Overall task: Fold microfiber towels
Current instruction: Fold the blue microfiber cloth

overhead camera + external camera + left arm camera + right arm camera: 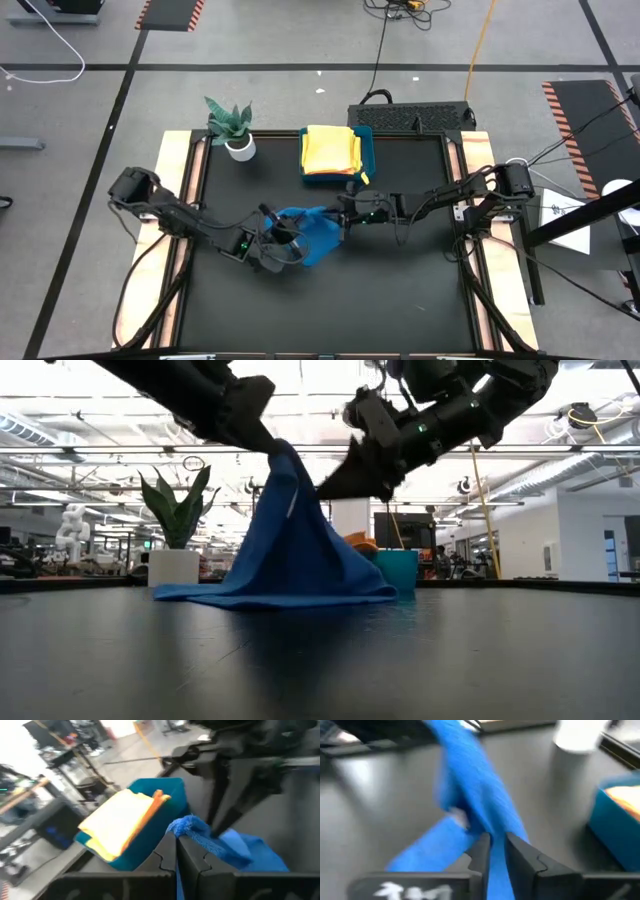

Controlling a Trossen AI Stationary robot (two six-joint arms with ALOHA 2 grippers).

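Note:
A blue microfiber towel (312,234) stands like a tent at the table's middle, its lower edges spread on the black table (270,596). My left gripper (177,840) is shut on the towel's peak (281,452). My right gripper (497,841) sits just right of the peak, against the towel's right slope (335,480). Its fingers are slightly apart, with a band of blue cloth running between them. Yellow and orange towels (331,150) lie folded in the teal tray (366,140) at the far edge. My left gripper pinches a bunched fold of the towel (192,831) between its two fingertips; the cloth bulges out past them. The fingers slant down from the table's left. The towel hangs below them, lifted at the peak, its lower part on the table (300,598). My right gripper has cloth (496,865) passing through its narrow gap, and I cannot tell whether the fingers press it.
A potted plant in a white pot (238,140) stands at the far left of the table. The tray stands right behind the towel (150,845). Bare black table lies near the front edge (330,310).

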